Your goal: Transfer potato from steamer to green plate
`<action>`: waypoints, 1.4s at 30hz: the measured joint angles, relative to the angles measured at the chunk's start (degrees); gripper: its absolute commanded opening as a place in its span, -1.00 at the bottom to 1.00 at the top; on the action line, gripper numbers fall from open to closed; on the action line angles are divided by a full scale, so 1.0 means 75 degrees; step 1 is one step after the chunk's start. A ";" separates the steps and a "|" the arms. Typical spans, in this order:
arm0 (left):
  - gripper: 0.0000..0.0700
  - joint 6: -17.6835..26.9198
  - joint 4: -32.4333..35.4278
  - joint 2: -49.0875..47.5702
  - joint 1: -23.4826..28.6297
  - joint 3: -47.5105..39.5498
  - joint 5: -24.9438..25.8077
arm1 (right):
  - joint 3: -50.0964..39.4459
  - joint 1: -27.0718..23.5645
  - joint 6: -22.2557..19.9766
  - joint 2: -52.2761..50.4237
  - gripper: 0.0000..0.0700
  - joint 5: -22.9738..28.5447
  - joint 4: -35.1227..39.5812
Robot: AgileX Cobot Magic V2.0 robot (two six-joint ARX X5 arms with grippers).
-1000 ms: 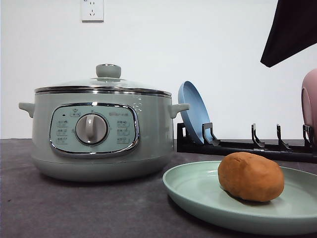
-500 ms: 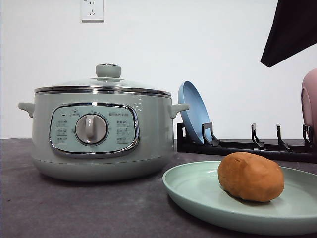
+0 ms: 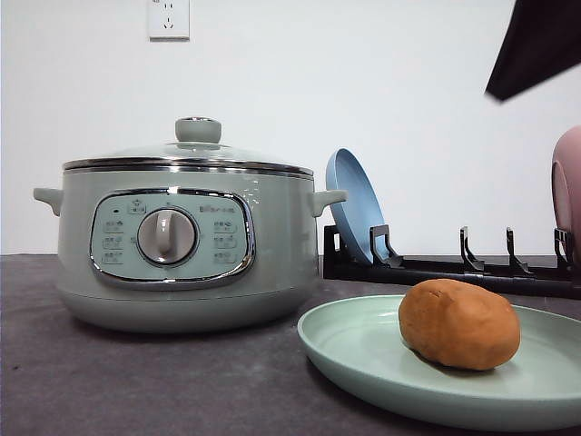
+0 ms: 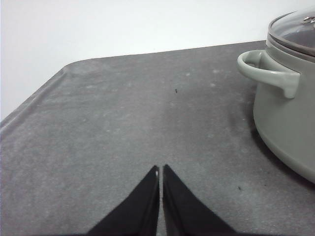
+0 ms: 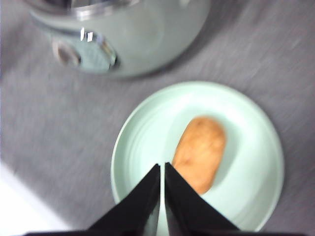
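Steamer (image 3: 182, 232) sits left on the tabletop (image 3: 136, 381), lid on; panel print too small to read. Blue plate (image 3: 356, 204) stands in the black rack (image 3: 454, 268), lower edge hidden behind it. Potato (image 3: 459, 323) lies on the green plate (image 3: 363, 350), plate cut off at the right edge. Pink plate (image 3: 568, 195) mostly out of frame. Left end effector (image 4: 161, 172) fingers together over bare tabletop. Right end effector (image 5: 162, 169) fingers together above the plate, view blurred.

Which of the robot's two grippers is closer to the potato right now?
The right gripper: it hangs above the potato on the green plate. The left gripper is beyond the steamer.
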 measured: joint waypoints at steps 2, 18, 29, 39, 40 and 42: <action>-0.99 -0.0003 -0.0002 0.0000 0.0000 0.0000 0.0000 | 0.0000 -0.0469 -0.0077 -0.0413 -1.00 0.0006 0.0156; -0.99 -0.0003 0.0000 0.0000 0.0000 0.0000 0.0000 | -0.2563 -0.4083 -0.0913 -0.3484 -1.00 0.0352 0.4012; -0.99 -0.0003 0.0000 0.0000 0.0000 0.0000 0.0000 | -0.4931 -0.4383 -0.1097 -0.5164 -1.00 0.0350 0.5576; -0.99 -0.0003 0.0000 0.0000 0.0000 0.0000 0.0000 | -0.5826 -0.4402 -0.1097 -0.5847 -1.00 0.0354 0.5593; -0.99 -0.0003 0.0000 0.0000 0.0000 0.0000 0.0000 | -0.5885 -0.4402 -0.1097 -0.5916 -1.00 0.0363 0.5594; -0.99 -0.0003 0.0000 0.0000 0.0000 0.0000 0.0000 | -0.5987 -0.4402 -0.1097 -0.6032 -1.00 0.0382 0.5603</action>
